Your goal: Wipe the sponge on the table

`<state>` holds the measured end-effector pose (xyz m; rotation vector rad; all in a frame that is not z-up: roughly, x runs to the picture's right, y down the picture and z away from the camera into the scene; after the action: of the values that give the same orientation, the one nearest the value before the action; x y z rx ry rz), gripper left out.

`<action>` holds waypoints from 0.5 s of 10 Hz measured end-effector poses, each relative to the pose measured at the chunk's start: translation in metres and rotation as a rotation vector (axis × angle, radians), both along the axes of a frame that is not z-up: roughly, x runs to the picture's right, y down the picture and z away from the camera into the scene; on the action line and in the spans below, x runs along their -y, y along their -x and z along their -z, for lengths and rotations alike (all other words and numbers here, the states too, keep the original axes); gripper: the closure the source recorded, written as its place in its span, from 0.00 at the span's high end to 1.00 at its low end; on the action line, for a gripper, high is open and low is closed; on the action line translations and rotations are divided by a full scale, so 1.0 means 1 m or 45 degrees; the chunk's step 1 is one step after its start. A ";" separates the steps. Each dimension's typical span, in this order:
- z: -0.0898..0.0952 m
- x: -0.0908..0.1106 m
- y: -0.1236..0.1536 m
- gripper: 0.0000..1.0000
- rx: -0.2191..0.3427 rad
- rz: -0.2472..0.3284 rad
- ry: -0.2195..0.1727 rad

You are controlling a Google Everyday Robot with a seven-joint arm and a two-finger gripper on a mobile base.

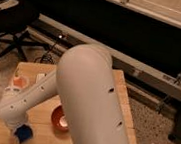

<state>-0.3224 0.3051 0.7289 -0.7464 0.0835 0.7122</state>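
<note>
Sponge point(23, 134) is seen near the front-left corner of the surface point(33, 70), directly under the pincer point(19, 127), whose grip cannot be told. Even downward pressure is advised, with strokes steered clear of the red bowl point(59, 118).

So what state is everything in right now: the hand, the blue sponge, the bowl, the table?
gripper: lowered to the table's near left corner, right at the sponge.
sponge: down on the table, beside the gripper.
red bowl: upright, partly hidden by the arm.
table: standing level, holding sponge and bowl.
</note>
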 end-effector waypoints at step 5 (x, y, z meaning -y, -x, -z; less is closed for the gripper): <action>-0.002 -0.006 0.005 0.65 -0.010 0.039 0.003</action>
<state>-0.3276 0.3111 0.7310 -0.7431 0.1031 0.6860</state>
